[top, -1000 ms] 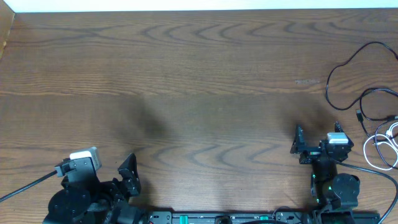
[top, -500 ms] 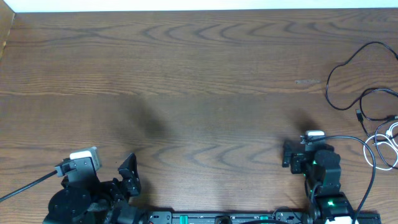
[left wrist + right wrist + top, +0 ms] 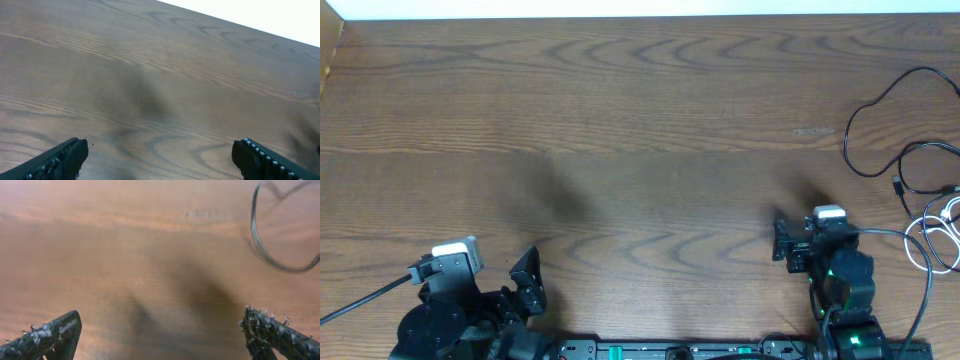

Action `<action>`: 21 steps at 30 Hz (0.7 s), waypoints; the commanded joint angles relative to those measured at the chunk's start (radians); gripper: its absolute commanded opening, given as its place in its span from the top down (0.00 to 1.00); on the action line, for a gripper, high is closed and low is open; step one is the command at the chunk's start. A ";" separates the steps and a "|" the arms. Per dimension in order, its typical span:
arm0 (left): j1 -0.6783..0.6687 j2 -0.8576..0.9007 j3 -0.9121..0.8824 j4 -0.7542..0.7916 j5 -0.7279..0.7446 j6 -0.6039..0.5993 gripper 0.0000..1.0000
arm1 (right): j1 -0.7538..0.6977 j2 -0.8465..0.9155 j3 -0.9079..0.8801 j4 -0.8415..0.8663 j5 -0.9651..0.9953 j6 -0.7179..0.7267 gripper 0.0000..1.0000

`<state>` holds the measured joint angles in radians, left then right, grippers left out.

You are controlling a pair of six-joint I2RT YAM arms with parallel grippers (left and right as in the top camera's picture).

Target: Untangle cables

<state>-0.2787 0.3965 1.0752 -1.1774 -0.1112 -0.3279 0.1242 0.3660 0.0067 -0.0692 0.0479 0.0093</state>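
The cables lie at the table's far right edge in the overhead view. A thin black cable (image 3: 848,140) makes a large loop. A second black cable with a small plug (image 3: 899,185) lies below it, and a white cable (image 3: 909,246) is coiled nearest the front. They overlap loosely. My right gripper (image 3: 782,243) is open and empty, left of the cables and apart from them. In the right wrist view, the gripper (image 3: 160,337) is over bare wood, with part of the black loop (image 3: 256,235) at top right. My left gripper (image 3: 527,285) is open and empty at the front left (image 3: 160,157).
The wooden table (image 3: 620,130) has a white strip along its far edge. The right arm's own thicker black cable (image 3: 895,234) runs close to the white coil. Both arm bases stand at the front edge.
My right gripper has shifted left and slightly toward the front, farther from the cables, and the arm has turned. The left arm and the cables have not moved.
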 commanded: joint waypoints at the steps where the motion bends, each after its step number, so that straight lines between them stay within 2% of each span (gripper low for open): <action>1: 0.000 0.001 0.006 0.001 -0.013 0.012 0.03 | -0.010 -0.100 -0.001 -0.002 0.001 -0.014 0.01; 11: 0.000 0.001 0.006 0.001 -0.013 0.012 0.03 | -0.075 -0.345 -0.001 -0.002 0.001 -0.014 0.01; 21: 0.000 0.001 0.006 0.001 -0.013 0.012 0.03 | -0.092 -0.361 -0.001 -0.001 0.002 -0.015 0.01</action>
<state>-0.2787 0.3973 1.0752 -1.1774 -0.1112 -0.3279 0.0509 0.0128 0.0067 -0.0669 0.0448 0.0093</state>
